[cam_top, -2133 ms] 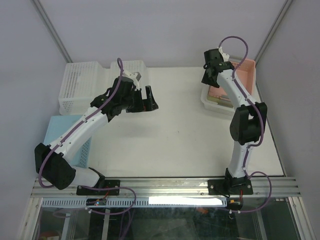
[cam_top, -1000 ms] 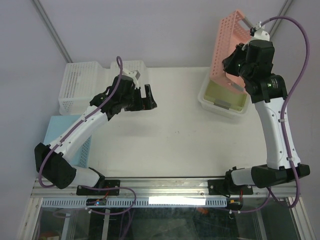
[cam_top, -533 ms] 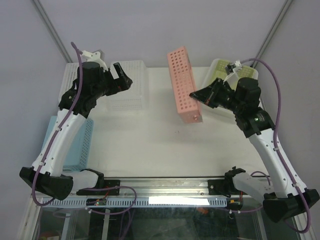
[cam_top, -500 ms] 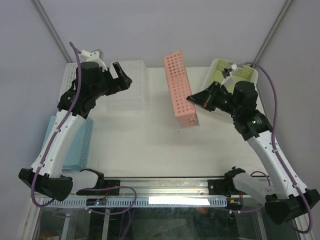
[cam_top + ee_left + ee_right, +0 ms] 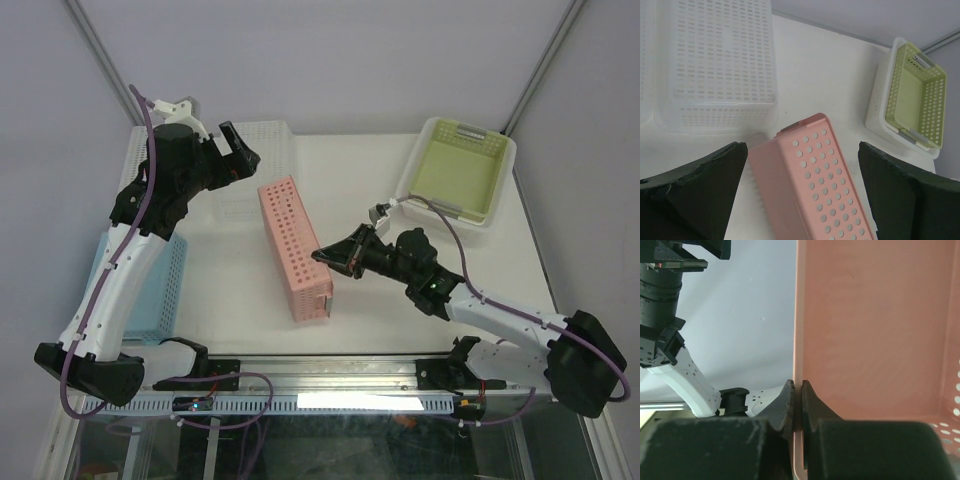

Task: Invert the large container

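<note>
The task step in hand appears to be setting the pink basket down with the right gripper; the large container is sitting at the upper left of the table, already upside down with its grid base facing up. The left gripper is hovering above its near edge with the jaws fully released and nothing between them. The right gripper is clenching on the rim wall of the pink basket. This basket is lying tilted on its long side in the centre of the frame. In the left wrist view, its upper end is sitting just beside the near wall of the large container. The next move is likely calling for the right gripper to lower the pink basket onto the table and release it with its base facing up. The large container is base up, hiding its inside, and the pink basket is showing an empty interior in the right wrist view. At the upper right, a green basket is nesting inside a white tub and is holding nothing. A blue basket is standing at the left edge; its contents are hidden.
</note>
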